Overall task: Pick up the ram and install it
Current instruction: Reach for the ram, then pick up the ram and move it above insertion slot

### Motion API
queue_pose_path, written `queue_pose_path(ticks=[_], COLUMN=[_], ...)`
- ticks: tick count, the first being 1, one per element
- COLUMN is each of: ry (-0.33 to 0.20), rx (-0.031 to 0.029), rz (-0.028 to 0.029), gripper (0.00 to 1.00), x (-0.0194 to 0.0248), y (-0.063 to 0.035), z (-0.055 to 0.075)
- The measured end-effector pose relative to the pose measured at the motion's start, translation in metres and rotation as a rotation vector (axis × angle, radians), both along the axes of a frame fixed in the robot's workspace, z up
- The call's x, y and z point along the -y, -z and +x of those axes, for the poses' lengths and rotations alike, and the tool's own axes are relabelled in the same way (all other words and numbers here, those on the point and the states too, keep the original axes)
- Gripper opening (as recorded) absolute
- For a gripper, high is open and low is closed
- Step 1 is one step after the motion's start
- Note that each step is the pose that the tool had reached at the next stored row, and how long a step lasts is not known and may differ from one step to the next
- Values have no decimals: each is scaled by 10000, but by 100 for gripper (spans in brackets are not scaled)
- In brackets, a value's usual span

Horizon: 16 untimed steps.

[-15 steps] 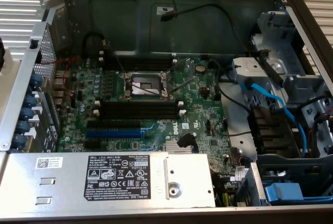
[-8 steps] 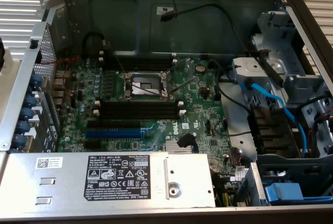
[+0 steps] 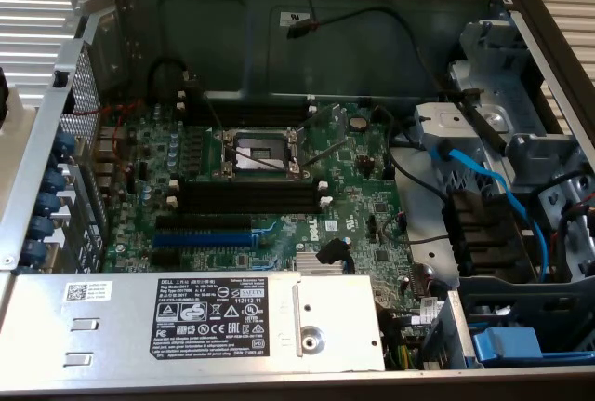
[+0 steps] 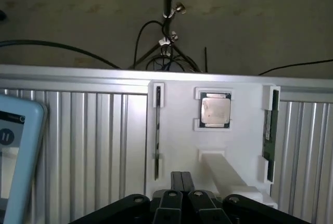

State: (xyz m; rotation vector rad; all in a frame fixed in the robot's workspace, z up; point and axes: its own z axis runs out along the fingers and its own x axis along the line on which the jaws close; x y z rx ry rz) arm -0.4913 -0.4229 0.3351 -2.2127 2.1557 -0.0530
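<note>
On white holder (image 4: 179, 109), two sticks upright on edge, the ram (image 4: 269, 130) dark green, second stick (image 4: 157, 125) edge-on, one processor chip (image 4: 215, 110) between them, gripper (image 4: 182, 176) fingers together, empty, nearby

Open computer case (image 3: 307, 10), motherboard (image 3: 372, 206) flat inside. CPU socket (image 3: 260, 150) mid-board, empty black memory slots (image 3: 246, 198) with white clips just beside it, blue expansion slot (image 3: 203, 238) near them. Labelled power supply (image 3: 186, 317) along the case edge. Blue cable (image 3: 483, 173) loops over the drive cage. Wrist view: white holder (image 4: 179, 130) on the ribbed metal worktop (image 4: 93, 141), CPU chip (image 4: 215, 110) seated in its pocket.
</note>
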Motion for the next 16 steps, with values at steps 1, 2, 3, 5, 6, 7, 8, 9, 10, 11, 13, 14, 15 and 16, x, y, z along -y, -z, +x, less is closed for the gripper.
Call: queue_pose_path(ticks=[1,2,3,5,6,7,8,9,10,11,13,14,15,16], ry=[1,0,-1,-2,-2,0,2,3,4,2,2,1,2,4], rx=[-9,-30,-68,-203,-284,-359,-409,-429,-434,-436,-438,-436,-434,-436], rz=[1,0,-1,1,0,1,1,0,-1,0,-1,1,2,1], gripper=[11,11,11,11,11,11,11,11,11,11,11,11,11,11], x=[0,1,1,2,2,1,1,0,1,2,3,5,7,9], y=[18,34,46,65,72,81,94,111,128,146,183,203,221,239], z=[0,0,1,1,1,0,0,0,0,1,-2,-4,-6,-9])
